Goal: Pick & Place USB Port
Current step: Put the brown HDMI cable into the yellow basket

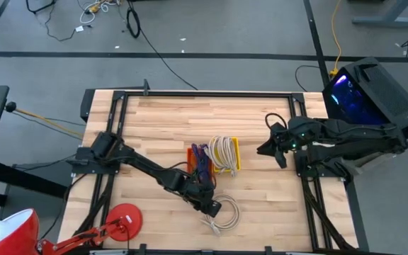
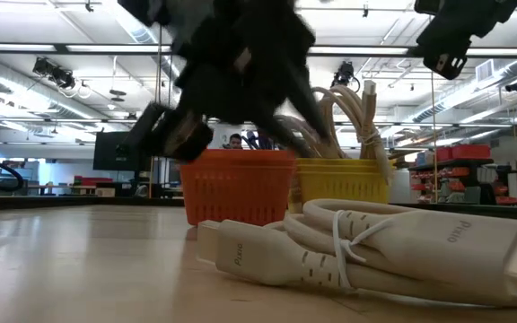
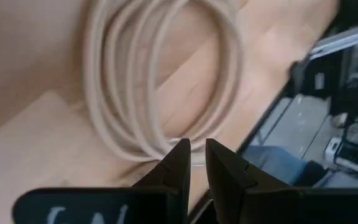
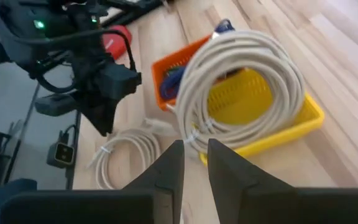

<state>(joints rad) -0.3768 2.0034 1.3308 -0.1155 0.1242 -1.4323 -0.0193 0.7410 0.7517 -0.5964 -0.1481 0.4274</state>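
Light wooden table [image 1: 261,212]: cream cable coil [image 1: 224,154] already in yellow plastic basket [image 1: 235,145], another bundled cream cable [image 1: 223,214] still loose.
Left gripper [image 1: 213,207] hovers over it, fingers nearly closed, empty; right gripper [image 1: 273,151] waits right, likewise.

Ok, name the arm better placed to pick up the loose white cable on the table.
Left. The left gripper hangs right over the loose cable; the right gripper waits beyond the yellow basket.

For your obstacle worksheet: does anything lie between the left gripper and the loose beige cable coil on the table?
Nothing visible does. The left gripper hangs right by the beige cable coil, only bare table around it. The orange basket and yellow basket stand clear behind.
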